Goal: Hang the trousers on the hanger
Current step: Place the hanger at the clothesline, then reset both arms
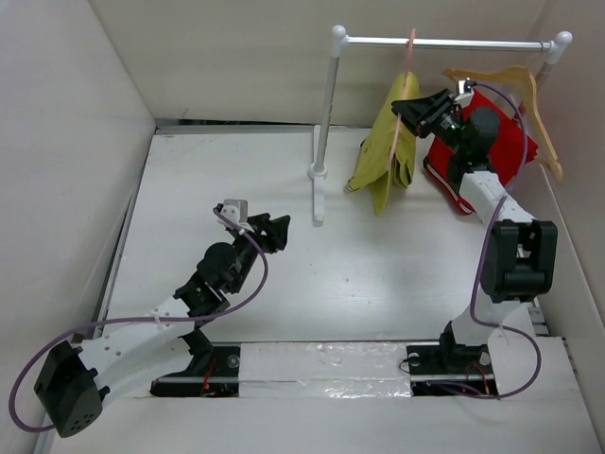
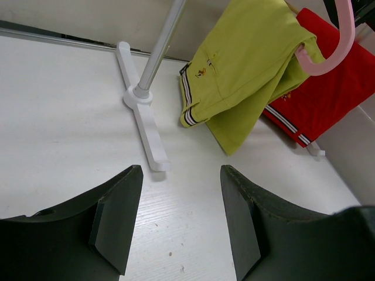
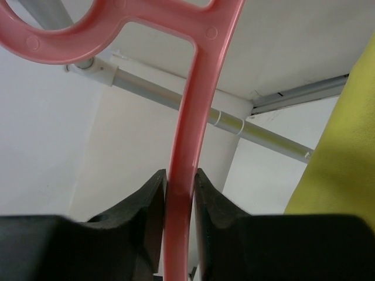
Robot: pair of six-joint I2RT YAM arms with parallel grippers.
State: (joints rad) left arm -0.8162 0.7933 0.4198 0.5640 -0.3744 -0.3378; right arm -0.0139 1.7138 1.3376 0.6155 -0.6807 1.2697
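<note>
Bright, even, diffuse light in all three views; white table point(image 1: 378, 274) and walls nearly washed out, no hard glare. Shadows faint and soft, e.g. beside the rack base point(image 1: 319, 203) mid-frame in the top view. Mild sheen on the tape strip point(image 1: 321, 364) at bottom. Right wrist view: hanger point(image 3: 187, 117) and right gripper point(image 3: 180, 175) close to lens, soft-edged. Left wrist view sharp; left gripper point(image 2: 181, 172) underexposed at lower edge.

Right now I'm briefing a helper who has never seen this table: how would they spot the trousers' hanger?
Find the white clothes rail with a metal bar at the table's far right. The thin pink plastic hanger hangs from that bar, pinched by the right gripper, yellow-green trousers draped over it. Its neighbour, a light wooden hanger, sits by a red garment.
</note>
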